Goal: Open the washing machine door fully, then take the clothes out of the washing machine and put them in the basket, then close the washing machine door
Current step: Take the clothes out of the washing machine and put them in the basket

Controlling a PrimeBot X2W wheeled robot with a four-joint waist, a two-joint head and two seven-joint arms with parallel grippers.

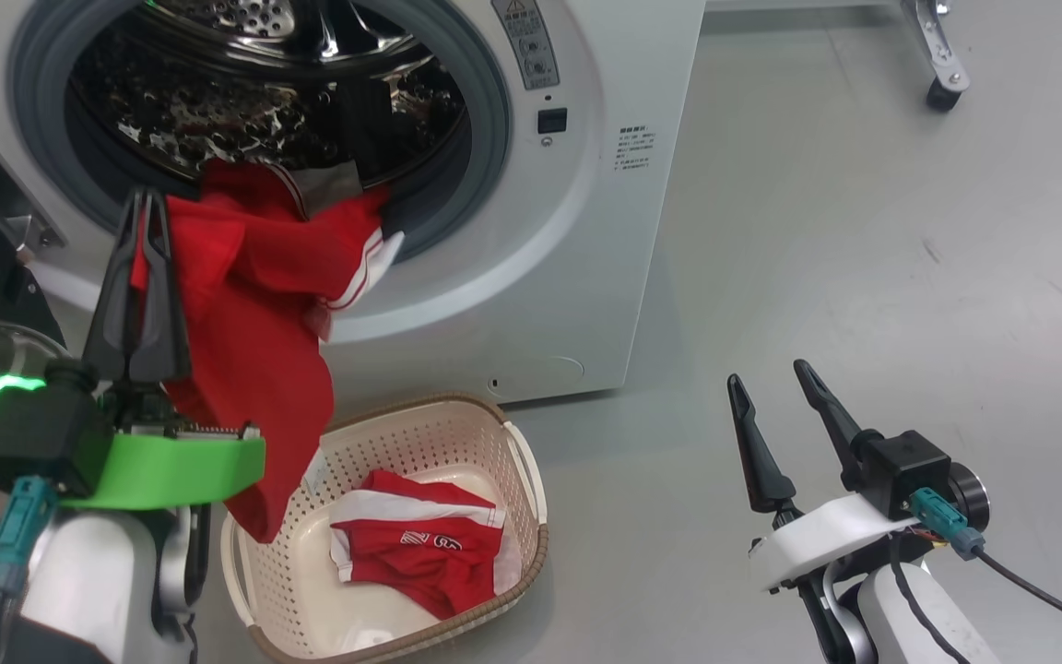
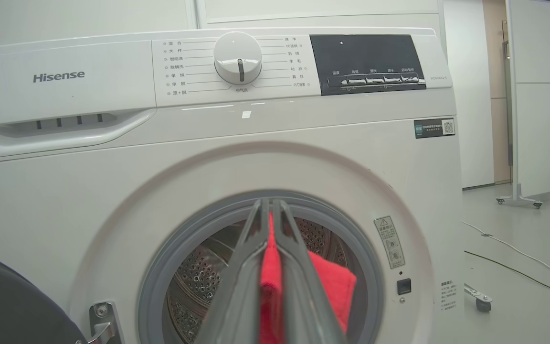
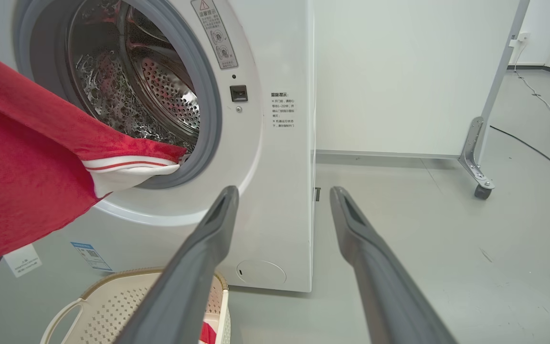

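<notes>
Left claw (image 1: 147,205), clamped on a bright red white-trimmed sports garment (image 1: 254,314) trailing from the white front-loading washing machine (image 1: 586,231) at twelve o'clock; right claw (image 1: 768,372) spread apart, empty. Likely risks: the sleeve may snag the grey gasket (image 1: 490,129), or cloth may drop beside the cream perforated basket (image 1: 531,480) at six o'clock.

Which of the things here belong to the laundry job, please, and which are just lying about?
Job: washing machine, its open door, red garment pinched in the left hand, second red garment, basket.
Lying about: wheeled partition stand, floor cable.
</notes>
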